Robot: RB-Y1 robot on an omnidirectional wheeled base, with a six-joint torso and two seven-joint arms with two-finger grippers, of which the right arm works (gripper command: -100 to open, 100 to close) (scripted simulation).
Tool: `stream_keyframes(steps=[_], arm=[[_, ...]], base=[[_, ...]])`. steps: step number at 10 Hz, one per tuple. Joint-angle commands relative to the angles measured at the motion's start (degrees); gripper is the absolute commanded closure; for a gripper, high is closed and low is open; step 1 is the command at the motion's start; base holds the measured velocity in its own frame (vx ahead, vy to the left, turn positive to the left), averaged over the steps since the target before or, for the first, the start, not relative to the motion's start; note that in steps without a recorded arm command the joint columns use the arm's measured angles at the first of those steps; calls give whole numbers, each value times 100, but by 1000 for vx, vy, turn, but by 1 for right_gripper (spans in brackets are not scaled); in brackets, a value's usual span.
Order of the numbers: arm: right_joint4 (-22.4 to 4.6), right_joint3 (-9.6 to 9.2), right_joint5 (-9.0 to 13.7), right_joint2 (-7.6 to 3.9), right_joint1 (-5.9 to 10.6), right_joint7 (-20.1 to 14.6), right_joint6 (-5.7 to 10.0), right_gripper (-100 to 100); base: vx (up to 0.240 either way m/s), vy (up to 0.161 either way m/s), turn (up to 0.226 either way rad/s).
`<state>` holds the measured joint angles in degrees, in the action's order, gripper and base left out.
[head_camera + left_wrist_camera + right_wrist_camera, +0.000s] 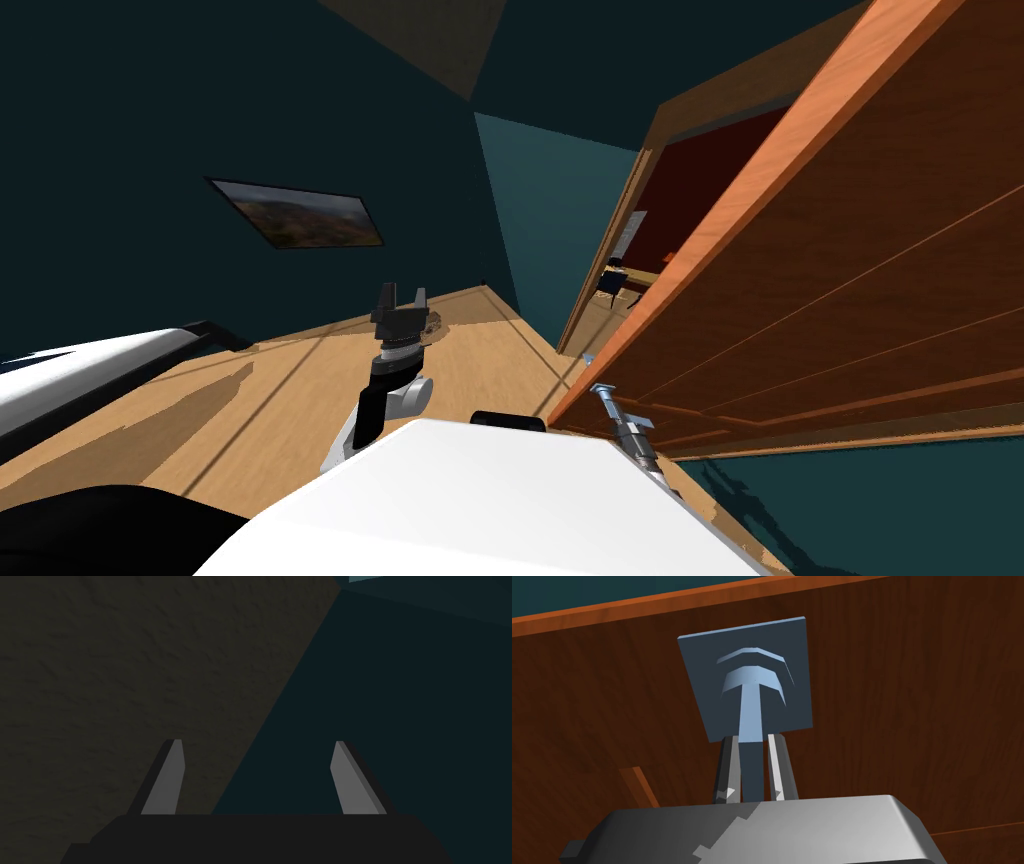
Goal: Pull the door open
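Right wrist view: right gripper [752, 738] closed narrowly on the blue-grey lever handle [751, 711], one thin finger pressed to each side of the bar, near its free end. Beyond the fingers, lever running to a rounded hub on a square blue-grey backplate [702, 686], fixed flat on the reddish-brown wooden door [912, 701]; lighter orange edge of the door just past the plate. Head view: same grasp low and right of centre, door leaf standing ajar at the right, swung out of its frame [615, 240] toward the robot, with a gap showing a red-walled space beyond. Left gripper [402, 297] raised over the wooden floor [300, 380] left of centre, well apart from the door, fingers spread about a third of its wrist view's width, holding nothing. Framed landscape picture [295, 213] on the dark wall farther left. Handling, as judged: door rigid and probably heavy, turning only about its hinges, so best drawn along an arc rather than straight back; lever stiff, smooth and narrow, hence likely to slip through thin fingers under a sideways load. Best hold judged to be the one shown, across the bar toward its free end, away from the hub, for leverage. Task judged partly done, more swing wanted. No brand, label or writing legible on handle, plate or door.
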<state>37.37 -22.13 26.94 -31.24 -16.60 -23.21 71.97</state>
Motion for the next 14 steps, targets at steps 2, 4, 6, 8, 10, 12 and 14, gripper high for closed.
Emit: stream_keyframes(steps=[2, 4, 6, 8, 10, 12, 14], arm=[[-71, -59, 46, -60, -56, -41, 139, 100], [-104, -91, 35, -41, -23, -50, 150, 100], [-184, -133, 39, -48, -15, -82, 223, 100], [-250, -162, 46, -60, -6, -109, 288, 100], [-325, -195, 54, -75, 5, -140, 362, 100], [-401, -228, 61, -89, 16, -171, 436, 100], [-485, -264, 70, -105, 28, -206, 519, 100]], base=[[-191, -41, 141], [-160, -26, 85], [-143, -48, 147], [-183, -51, 150], [-217, -48, 161], [-241, -63, 154], [-214, -59, 182]])
